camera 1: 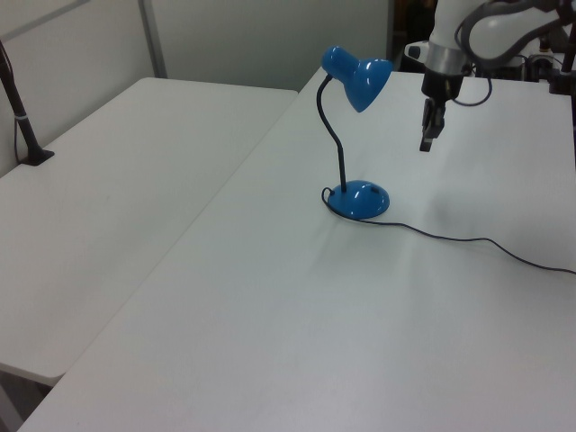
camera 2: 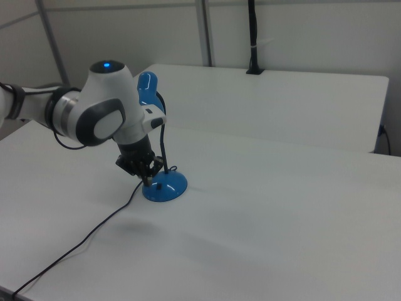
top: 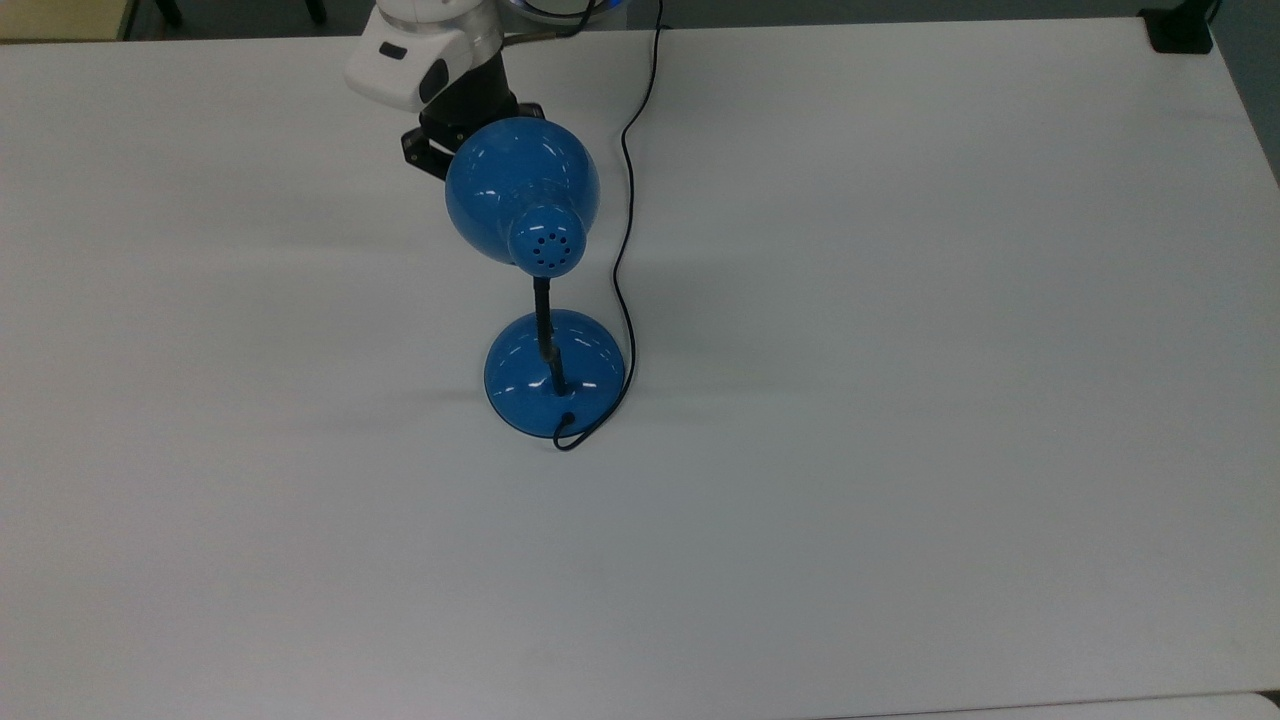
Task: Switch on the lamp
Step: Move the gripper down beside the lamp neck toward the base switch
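Observation:
The lamp stands unlit on the white table point(top: 900, 400). Its glossy blue domed shade point(top: 522, 190) with vent holes sits on a thin black neck point(top: 545, 330) above a round blue base point(top: 555, 372). In the left view the lamp's shade point(camera 1: 360, 76) faces my gripper point(camera 1: 427, 144), which hangs pointing down to the left view's right of the shade, above the table and apart from the lamp. In the right view my gripper point(camera 2: 149, 179) stands in front of the base point(camera 2: 166, 187). In the top view the shade hides the gripper's tip, with the white wrist point(top: 420, 50) above it.
The black cord point(top: 622, 200) runs from the base toward the top view's top edge and crosses the table point(camera 1: 477, 241) in the left view. A second white table point(camera 1: 108, 180) with a black clamped post point(camera 1: 22, 117) adjoins. A black block point(top: 1180, 30) sits at the top view's top right corner.

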`<state>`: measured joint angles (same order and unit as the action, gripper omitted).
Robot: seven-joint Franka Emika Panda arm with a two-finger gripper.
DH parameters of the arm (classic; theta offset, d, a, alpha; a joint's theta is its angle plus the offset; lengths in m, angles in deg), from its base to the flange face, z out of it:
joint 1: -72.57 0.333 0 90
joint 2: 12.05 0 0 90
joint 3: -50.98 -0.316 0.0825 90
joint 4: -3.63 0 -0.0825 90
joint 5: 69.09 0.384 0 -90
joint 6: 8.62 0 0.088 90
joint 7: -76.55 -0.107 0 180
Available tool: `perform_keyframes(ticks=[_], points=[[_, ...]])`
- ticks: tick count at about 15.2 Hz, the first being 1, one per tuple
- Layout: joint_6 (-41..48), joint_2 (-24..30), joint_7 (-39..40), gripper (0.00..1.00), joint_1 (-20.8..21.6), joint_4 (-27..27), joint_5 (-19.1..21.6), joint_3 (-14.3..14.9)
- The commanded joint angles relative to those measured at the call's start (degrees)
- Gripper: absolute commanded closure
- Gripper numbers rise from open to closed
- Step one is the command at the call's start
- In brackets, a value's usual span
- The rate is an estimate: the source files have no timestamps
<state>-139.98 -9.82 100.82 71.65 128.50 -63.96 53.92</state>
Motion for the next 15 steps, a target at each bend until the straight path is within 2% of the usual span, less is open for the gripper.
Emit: perform_keyframes(ticks=[1,7,15], points=[[-11.51,-3.89,-7.99,1.00,1.71,1.34,1.11,-0.30],[-22.60,-9.43,-16.79,1.00,3.29,0.90,1.46,-1.09],[-23.06,-13.57,-18.91,1.00,4.17,-2.52,1.73,-1.79]])
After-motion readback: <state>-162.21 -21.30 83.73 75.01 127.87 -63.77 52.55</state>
